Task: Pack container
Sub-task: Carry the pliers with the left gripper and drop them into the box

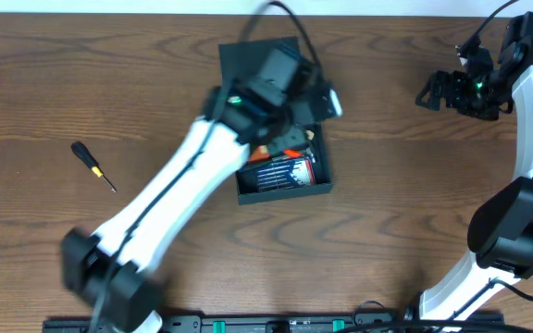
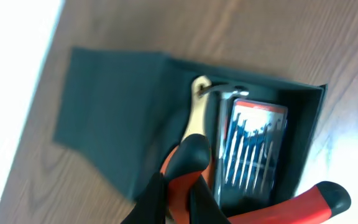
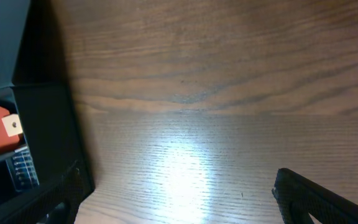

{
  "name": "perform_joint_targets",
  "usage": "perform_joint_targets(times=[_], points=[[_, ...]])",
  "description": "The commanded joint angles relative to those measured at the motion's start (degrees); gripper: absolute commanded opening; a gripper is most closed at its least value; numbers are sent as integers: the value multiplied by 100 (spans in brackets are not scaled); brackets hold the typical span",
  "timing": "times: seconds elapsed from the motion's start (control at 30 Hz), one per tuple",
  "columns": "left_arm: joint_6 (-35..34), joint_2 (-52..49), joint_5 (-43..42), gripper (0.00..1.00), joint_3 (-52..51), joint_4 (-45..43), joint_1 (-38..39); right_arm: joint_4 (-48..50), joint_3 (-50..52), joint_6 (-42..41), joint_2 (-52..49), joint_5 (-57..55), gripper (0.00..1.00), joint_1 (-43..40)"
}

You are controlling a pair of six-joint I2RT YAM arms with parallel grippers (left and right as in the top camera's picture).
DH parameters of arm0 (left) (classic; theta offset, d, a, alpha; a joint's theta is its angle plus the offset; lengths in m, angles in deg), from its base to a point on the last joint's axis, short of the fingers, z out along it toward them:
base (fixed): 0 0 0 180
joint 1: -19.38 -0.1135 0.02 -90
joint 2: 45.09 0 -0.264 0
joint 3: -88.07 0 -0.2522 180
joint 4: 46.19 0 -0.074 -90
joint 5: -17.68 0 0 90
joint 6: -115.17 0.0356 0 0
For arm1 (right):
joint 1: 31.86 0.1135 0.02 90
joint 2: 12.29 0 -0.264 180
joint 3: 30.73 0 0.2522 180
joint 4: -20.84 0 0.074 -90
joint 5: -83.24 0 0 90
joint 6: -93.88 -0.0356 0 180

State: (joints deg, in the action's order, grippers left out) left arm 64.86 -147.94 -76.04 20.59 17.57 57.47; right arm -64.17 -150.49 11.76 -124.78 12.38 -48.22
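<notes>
The container (image 1: 285, 192) stands near the middle of the table (image 1: 415, 185), its flap lid (image 1: 248, 54) open to the far side. Inside lies a case of bits (image 2: 253, 143), and a hammer lies beside it. The left gripper (image 2: 173, 202) seems to pinch one orange handle. The right gripper (image 3: 176, 177), well apart at the right, has its fingers spread. A screwdriver (image 1: 92, 165) lies at the left.
</notes>
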Motion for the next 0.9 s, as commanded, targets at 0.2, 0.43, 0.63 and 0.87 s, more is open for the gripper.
perform_joint_targets(times=[0.2, 0.43, 0.63, 0.87], points=[[205, -1414, 461, 6, -44, -632, -46, -33, 13, -76, -42, 59, 99, 22], [201, -1838, 487, 6, -44, -820, -149, -33, 13, -76, -42, 59, 99, 22], [-256, -1746, 839, 64, -26, -933, -245, -31, 13, -76, -42, 61, 99, 22], [-911, -754, 1493, 99, -24, -616, -256, -35, 13, -76, -42, 61, 99, 22]])
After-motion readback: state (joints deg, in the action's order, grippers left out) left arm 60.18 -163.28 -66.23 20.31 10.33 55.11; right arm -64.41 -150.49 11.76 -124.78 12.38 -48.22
